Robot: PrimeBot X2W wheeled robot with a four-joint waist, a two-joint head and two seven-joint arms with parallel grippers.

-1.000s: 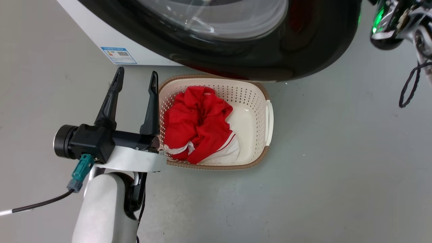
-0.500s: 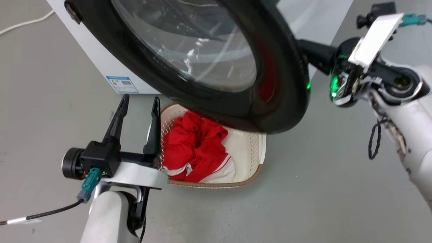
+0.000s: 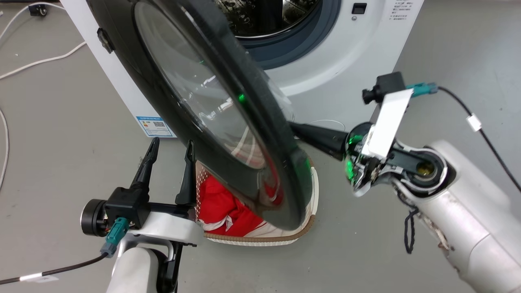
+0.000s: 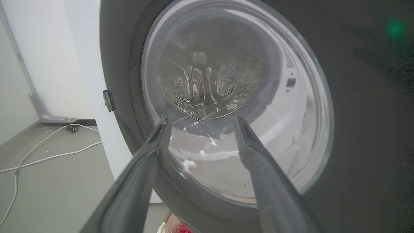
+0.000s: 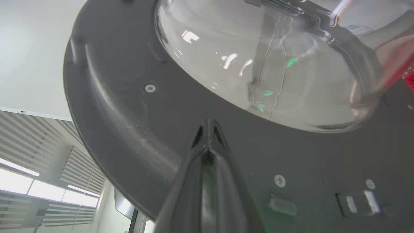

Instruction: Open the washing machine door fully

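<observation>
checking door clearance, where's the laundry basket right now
In the head view the laundry basket sits on the floor at lower centre, partly hidden beneath the washing machine door, beside the left tool.

Bright, even light; glare on the washing machine door point(image 3: 211, 122); its rim seems motion-blurred.

washing machine door point(image 3: 211, 114): large round glossy black disc, bulging clear glass centre; swung partly open, hinged at the machine's front edge on the robot's left, free edge angled outward | washing machine point(image 3: 350, 53): white box front-loader, upright on floor; steel drum point(image 3: 260, 16) and grey rubber ring point(image 3: 293, 44) exposed
</observation>
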